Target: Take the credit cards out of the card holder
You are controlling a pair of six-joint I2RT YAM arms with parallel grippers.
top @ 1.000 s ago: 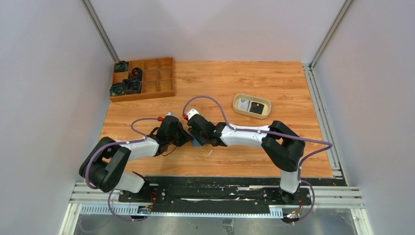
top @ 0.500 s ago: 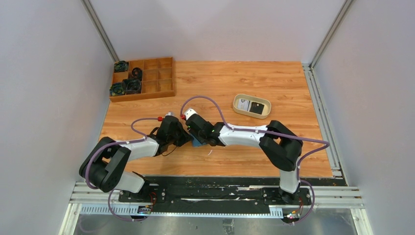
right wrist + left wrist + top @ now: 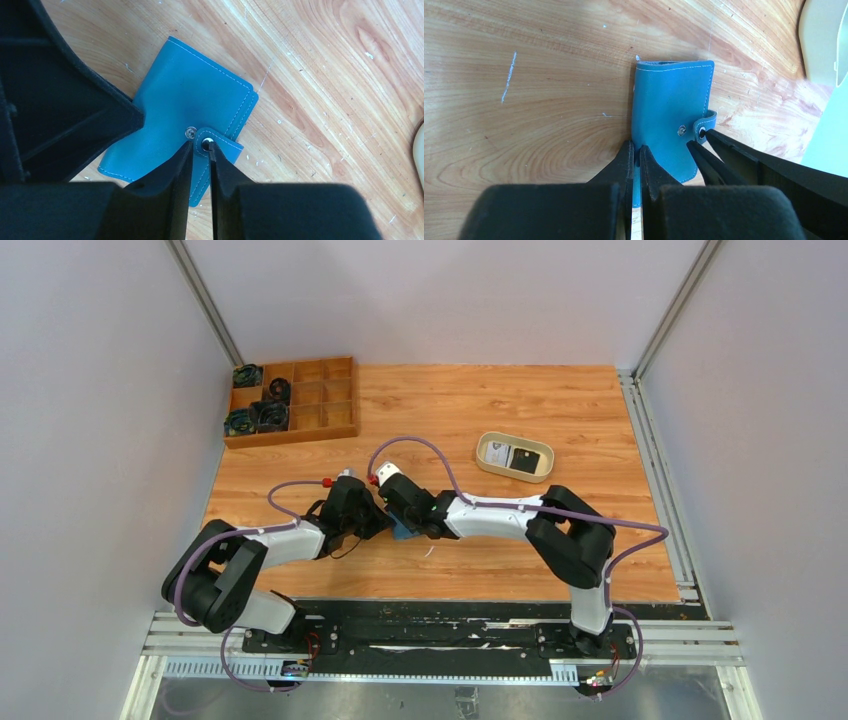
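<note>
The teal-blue card holder lies folded shut on the wooden table between my two grippers. My left gripper is shut on its near left edge and pins it there. My right gripper is closing on the holder's snap tab, which sits off the metal stud. In the left wrist view the holder shows its outer face, with the right fingertips at the tab. No cards show in the holder; its inside is hidden.
A cream oval tray at the right rear holds a dark card and a white card. A wooden compartment box with dark parts stands at the rear left. The left gripper's body crowds the holder's left side.
The right arm has crept slightly left toward the left gripper. The right gripper has closed further, and the left keeps its hold on the card holder, which has not visibly moved.
</note>
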